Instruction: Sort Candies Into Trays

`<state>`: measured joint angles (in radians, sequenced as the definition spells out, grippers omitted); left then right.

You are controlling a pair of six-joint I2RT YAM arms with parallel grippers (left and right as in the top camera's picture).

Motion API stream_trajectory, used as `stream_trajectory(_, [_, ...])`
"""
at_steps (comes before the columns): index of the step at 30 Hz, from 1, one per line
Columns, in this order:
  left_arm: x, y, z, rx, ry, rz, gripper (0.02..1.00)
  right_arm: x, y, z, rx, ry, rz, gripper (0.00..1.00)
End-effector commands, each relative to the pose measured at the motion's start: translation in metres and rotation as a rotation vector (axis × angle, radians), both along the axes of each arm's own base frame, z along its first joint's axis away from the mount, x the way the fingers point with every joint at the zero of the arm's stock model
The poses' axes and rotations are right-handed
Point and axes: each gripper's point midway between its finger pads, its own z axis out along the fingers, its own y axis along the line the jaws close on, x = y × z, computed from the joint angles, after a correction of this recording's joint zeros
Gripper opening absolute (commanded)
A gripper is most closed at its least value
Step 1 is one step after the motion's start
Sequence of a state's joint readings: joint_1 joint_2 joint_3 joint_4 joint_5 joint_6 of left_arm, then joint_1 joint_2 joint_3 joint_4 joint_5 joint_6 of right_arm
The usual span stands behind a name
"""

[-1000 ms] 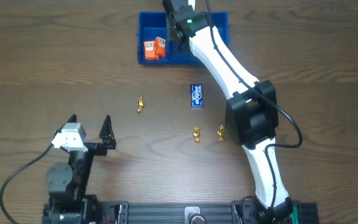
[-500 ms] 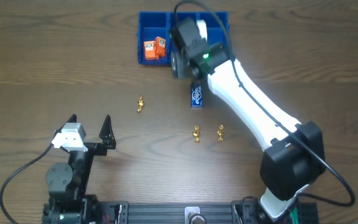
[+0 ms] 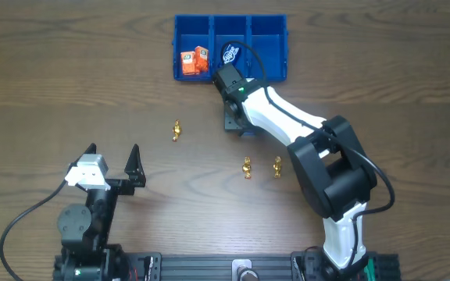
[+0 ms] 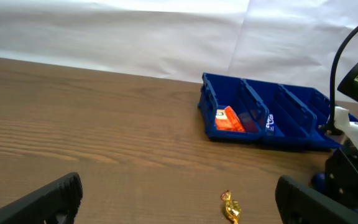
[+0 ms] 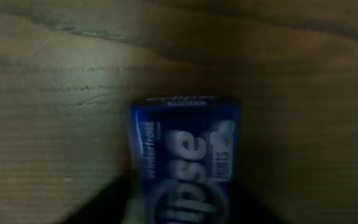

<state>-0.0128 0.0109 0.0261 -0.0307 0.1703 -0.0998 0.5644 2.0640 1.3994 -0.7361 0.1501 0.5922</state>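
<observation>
**Right arm low over a blue candy pack, just below the sorting tray**

The right gripper (image 3: 235,119) is down at the table just below the blue tray (image 3: 230,19). In its wrist view, a blue pack (image 5: 185,155) lies flat on the wood directly beneath it. This gripper is half open and closing on the pack. The step in hand looks like picking up this pack. The next move calls for a firm hold, a lift, and a short carry up to the tray.

The left gripper (image 3: 113,152) sits parked near its base, spread wide and holding nothing.

The tray has three compartments. The left one holds orange candies (image 3: 194,61). The middle one holds a blue-and-white piece (image 3: 231,53). The right one shows only its blue floor. Three gold-wrapped candies (image 3: 176,130) lie loose on the table, apart from the tray.
</observation>
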Motion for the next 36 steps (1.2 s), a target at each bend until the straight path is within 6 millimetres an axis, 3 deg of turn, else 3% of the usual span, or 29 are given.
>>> stream_trajectory(1, [-0.001,0.0,-0.017,0.009,0.046,-0.005,0.998,-0.003,-0.003,-0.011,-0.004,0.03,-0.019,0.29])
stream_trajectory(3, [-0.001,0.0,-0.017,0.009,0.046,-0.005,0.998,-0.003,-0.003,-0.009,-0.003,0.026,-0.019,0.266])
stream_trajectory(5, [-0.001,0.0,-0.017,0.009,0.046,-0.005,0.998,0.0,0.002,0.012,0.011,-0.023,-0.009,0.251])
stream_trajectory(6, [-0.001,0.0,-0.017,0.009,0.046,-0.005,0.998,0.005,0.003,0.034,0.011,-0.073,-0.007,0.251])
stream_trajectory(7, [-0.001,0.0,-0.017,0.009,0.046,-0.005,0.996,0.015,0.004,0.067,0.012,-0.148,-0.011,0.251])
stream_trajectory(8, [-0.001,0.0,-0.017,0.009,0.046,-0.005,0.998,0.028,0.004,0.108,0.015,-0.229,-0.014,0.253])
stream_trajectory(9, [-0.001,0.0,-0.017,0.009,0.046,-0.005,0.998,0.038,0.004,0.135,0.005,-0.278,-0.023,0.253])
stream_trajectory(10, [-0.001,0.0,-0.017,0.009,0.046,-0.005,0.998,0.06,0.005,0.181,-0.008,-0.367,-0.015,0.257])
stream_trajectory(12, [-0.001,0.0,-0.017,0.009,0.046,-0.005,0.998,0.092,0.014,0.228,0.009,-0.462,0.013,0.259])
stream_trajectory(13, [-0.001,0.0,-0.017,0.009,0.046,-0.005,0.996,0.109,0.017,0.24,0.016,-0.497,0.014,0.259])
stream_trajectory(15, [-0.001,0.0,-0.017,0.009,0.046,-0.005,0.998,0.139,0.017,0.237,0.026,-0.525,-0.015,0.281])
stream_trajectory(17, [-0.001,0.0,-0.017,0.009,0.046,-0.005,0.998,0.158,0.025,0.201,0.056,-0.485,-0.011,0.286])
stream_trajectory(20, [-0.001,0.0,-0.017,0.009,0.046,-0.005,0.998,0.168,0.027,0.15,0.058,-0.401,-0.019,0.286])
stream_trajectory(23, [-0.001,0.0,-0.017,0.009,0.046,-0.005,0.998,0.169,0.028,0.124,0.045,-0.361,-0.033,0.286])
stream_trajectory(29, [-0.001,0.0,-0.017,0.009,0.046,-0.005,0.998,0.171,0.031,0.12,0.05,-0.363,-0.029,0.343])
stream_trajectory(31, [-0.001,0.0,-0.017,0.009,0.046,-0.005,0.998,0.171,0.033,0.12,0.052,-0.367,-0.027,0.535])
stream_trajectory(34, [-0.001,0.0,-0.017,0.009,0.046,-0.005,0.998,0.171,0.036,0.121,0.059,-0.372,-0.023,0.663])
stream_trajectory(36, [-0.001,0.0,-0.017,0.009,0.046,-0.005,0.998,0.17,0.045,0.125,0.068,-0.385,-0.009,0.684])
